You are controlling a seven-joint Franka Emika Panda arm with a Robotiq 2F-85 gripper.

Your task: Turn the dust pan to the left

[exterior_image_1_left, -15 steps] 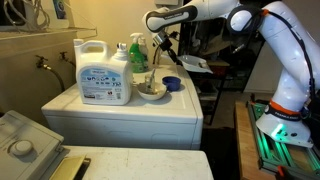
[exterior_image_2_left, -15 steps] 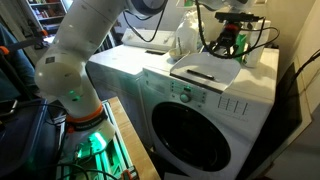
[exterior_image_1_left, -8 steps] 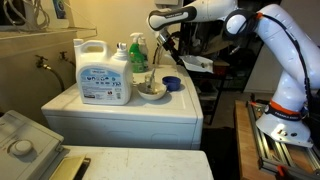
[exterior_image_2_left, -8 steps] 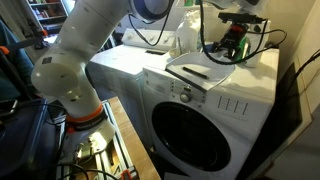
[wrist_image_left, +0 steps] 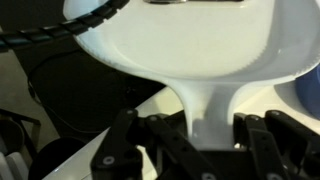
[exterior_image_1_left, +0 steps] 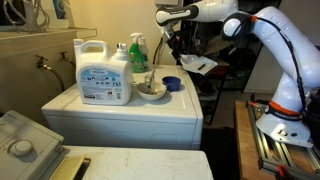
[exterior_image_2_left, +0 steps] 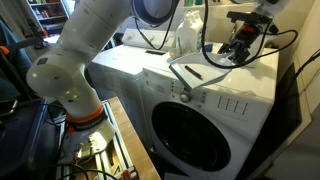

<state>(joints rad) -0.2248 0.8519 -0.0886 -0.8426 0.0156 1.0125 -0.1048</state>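
Here's the washer [exterior_image_1_left: 120, 108], and its top is crowded. The big white jug [exterior_image_1_left: 103, 72] stands at the back with the green bottle [exterior_image_1_left: 137, 52] just beside it. The beige bowl [exterior_image_1_left: 151, 90] sits in front of the bottle. And there's another bowl, small and dark blue, sitting on the washer top. It's just beside the beige bowl, on the side nearest the arm and close to that edge.

The gripper [exterior_image_1_left: 167, 45] hangs in the air off to the side of the bowls, holding the white dust pan by its handle, pointing down from the long white arm [exterior_image_1_left: 270, 50]. In an exterior view the same gripper hovers over the far part of the washer top, with the white flat pan in its grip.

In the wrist view a broad white shape [wrist_image_left: 170, 40] fills the top, with a narrow stem running down between the dark fingers [wrist_image_left: 125, 140]. The gap looks narrow, and the fingers pinch that stem. A black cable [wrist_image_left: 60, 32] crosses the upper corner.
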